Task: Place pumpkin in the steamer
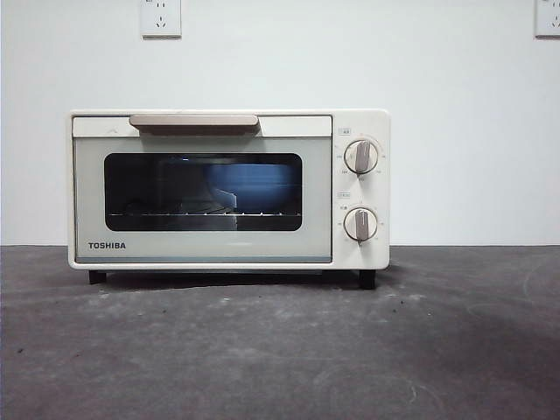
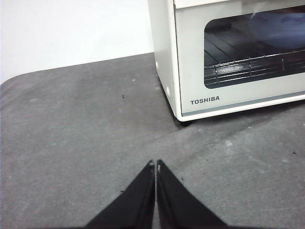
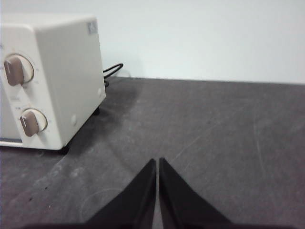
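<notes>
The steamer (image 1: 229,189) is a cream-white TOSHIBA countertop oven standing at the back of the dark table, its glass door closed. A blurry blue shape (image 1: 252,187) shows behind the glass on the wire rack. The pumpkin is out of view. My left gripper (image 2: 156,164) is shut over bare table, in front of and left of the steamer (image 2: 228,57). My right gripper (image 3: 157,162) is shut over bare table to the right of the steamer (image 3: 47,76). Neither gripper appears in the front view.
Two round knobs (image 1: 360,157) sit on the steamer's right panel and a bar handle (image 1: 194,121) runs along the top of its door. A black cable (image 3: 112,70) trails behind the oven. A white wall with outlets (image 1: 161,17) backs the table.
</notes>
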